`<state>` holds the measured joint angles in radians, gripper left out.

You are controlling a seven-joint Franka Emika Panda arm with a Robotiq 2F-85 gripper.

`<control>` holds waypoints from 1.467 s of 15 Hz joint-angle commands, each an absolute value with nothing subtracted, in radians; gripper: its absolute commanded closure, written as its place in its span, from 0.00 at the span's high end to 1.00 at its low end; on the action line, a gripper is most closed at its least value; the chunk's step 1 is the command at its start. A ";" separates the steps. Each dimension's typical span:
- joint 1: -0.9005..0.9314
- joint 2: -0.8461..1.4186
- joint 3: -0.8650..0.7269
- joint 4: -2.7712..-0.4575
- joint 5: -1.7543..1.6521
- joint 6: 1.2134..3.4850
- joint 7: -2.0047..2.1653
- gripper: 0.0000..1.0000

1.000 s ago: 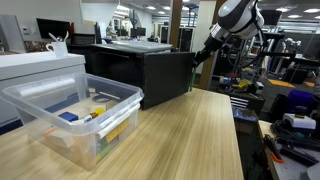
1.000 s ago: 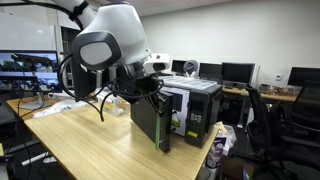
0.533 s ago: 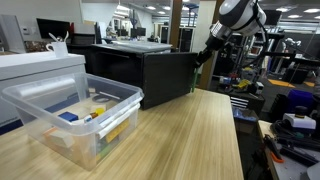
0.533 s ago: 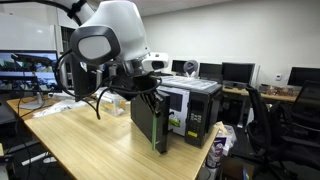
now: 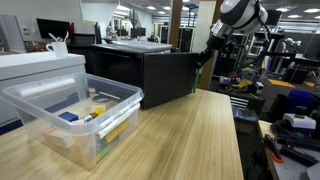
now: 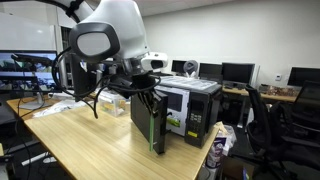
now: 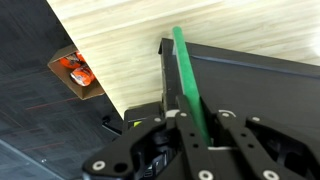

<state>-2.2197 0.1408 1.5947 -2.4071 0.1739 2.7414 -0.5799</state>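
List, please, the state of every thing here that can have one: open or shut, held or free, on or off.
gripper: shut on the green stick.
green stick: upright, held at its top end.
black microwave: standing on the table, near its far end.
clear bin: open, no lid on it, small items inside.
monitor: on, showing a picture.
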 commanded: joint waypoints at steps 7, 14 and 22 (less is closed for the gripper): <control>-2.275 0.134 1.640 -2.428 0.143 2.712 -0.580 0.44; -2.275 0.134 1.641 -2.428 0.143 2.711 -0.580 0.44; -2.275 0.133 1.641 -2.428 0.143 2.711 -0.580 0.44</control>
